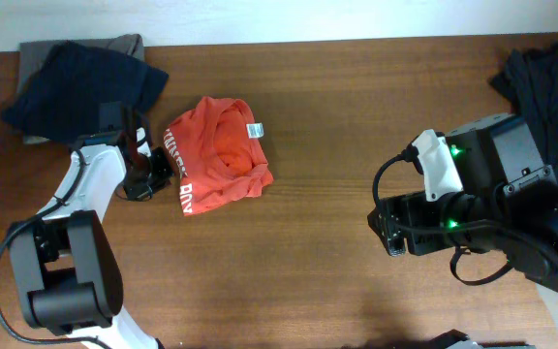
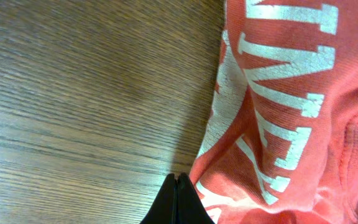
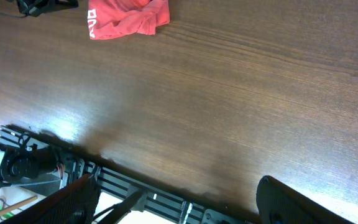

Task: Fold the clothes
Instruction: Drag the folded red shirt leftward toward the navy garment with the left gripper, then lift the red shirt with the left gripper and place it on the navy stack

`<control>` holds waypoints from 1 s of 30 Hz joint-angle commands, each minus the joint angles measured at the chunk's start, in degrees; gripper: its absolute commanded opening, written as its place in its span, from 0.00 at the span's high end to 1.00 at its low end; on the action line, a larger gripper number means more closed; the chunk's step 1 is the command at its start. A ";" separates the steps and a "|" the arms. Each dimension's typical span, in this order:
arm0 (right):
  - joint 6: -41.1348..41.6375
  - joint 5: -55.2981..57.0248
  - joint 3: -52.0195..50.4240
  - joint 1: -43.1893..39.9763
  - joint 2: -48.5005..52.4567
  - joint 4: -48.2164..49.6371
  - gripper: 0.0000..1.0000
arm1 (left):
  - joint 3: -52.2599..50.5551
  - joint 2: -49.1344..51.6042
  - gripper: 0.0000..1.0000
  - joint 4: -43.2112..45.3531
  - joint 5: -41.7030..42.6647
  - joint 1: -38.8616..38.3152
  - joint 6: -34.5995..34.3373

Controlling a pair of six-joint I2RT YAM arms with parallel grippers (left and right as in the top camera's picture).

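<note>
Left gripper (image 2: 177,180): clenched, fingertips pressed together right at the T-shirt's (image 1: 216,153) left edge. Nothing visible between the tips. It might be nipping a sliver of hem, but I can't tell from the wrist view.

Right gripper (image 3: 179,180): released, fingers spread wide over bare table (image 1: 318,271), nothing between them, well apart from the shirt.

The T-shirt is on my left half of the table, toward the far side. It's a crumpled bundle, not flat. It is about as wide as it is long, so the long axis is weak. Best read is far-to-near, following the white lettering (image 1: 180,174), which runs in a line along the left edge, tilted slightly. The white neck label (image 1: 255,131) sits at the far-right corner, and the collar opening faces up near the middle.

A dark navy garment (image 1: 76,82) lies on a grey one (image 1: 129,44) at the far-left corner. There is another dark garment (image 1: 541,78) far right.
</note>
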 commanded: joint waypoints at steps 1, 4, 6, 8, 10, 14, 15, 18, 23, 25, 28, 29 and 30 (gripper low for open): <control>0.48 0.09 -0.35 0.42 -0.11 0.63 0.15 | 0.79 -2.34 1.00 0.35 6.21 -0.09 4.26; 0.48 0.09 -0.35 0.42 -0.07 0.96 0.15 | 0.79 -4.13 1.00 1.66 10.05 -0.83 6.43; 0.48 0.09 -0.35 0.42 0.15 1.25 0.15 | 0.79 -4.87 1.00 3.08 10.54 -1.75 6.47; 0.48 0.07 -0.35 0.42 0.50 1.70 0.15 | 0.76 -4.74 1.00 4.98 10.49 -2.99 6.99; 0.52 0.07 -0.35 0.42 1.22 2.03 0.15 | 0.72 -3.52 1.00 7.06 10.45 -4.92 7.72; 0.50 -0.26 -0.35 0.42 2.32 1.75 0.15 | 0.72 -0.68 1.00 9.07 7.54 -6.69 7.61; 0.50 -0.37 -0.35 0.42 2.54 1.66 0.15 | 0.72 0.20 1.00 9.18 6.32 -6.71 7.08; 0.48 -0.37 -0.35 0.42 2.84 1.46 0.15 | 0.72 2.43 1.00 8.48 3.19 -6.03 7.10; 0.48 -0.37 -0.35 0.42 2.84 1.46 0.15 | 0.48 3.82 1.00 7.67 -1.62 -4.39 7.56; 0.50 -0.37 -0.35 0.42 2.84 1.46 0.15 | 0.44 4.74 1.00 8.00 -1.84 -3.98 7.74; 0.50 -0.39 -0.35 0.42 2.84 1.33 0.15 | 0.35 6.58 1.00 8.55 -2.05 -3.87 7.74; 0.50 -0.39 -0.35 0.42 2.84 1.20 0.15 | 0.35 6.75 1.00 8.55 -2.05 -3.87 7.74; 0.50 -0.39 -0.35 0.42 2.82 0.98 0.15 | 0.35 6.93 1.00 8.52 -2.05 -3.87 7.74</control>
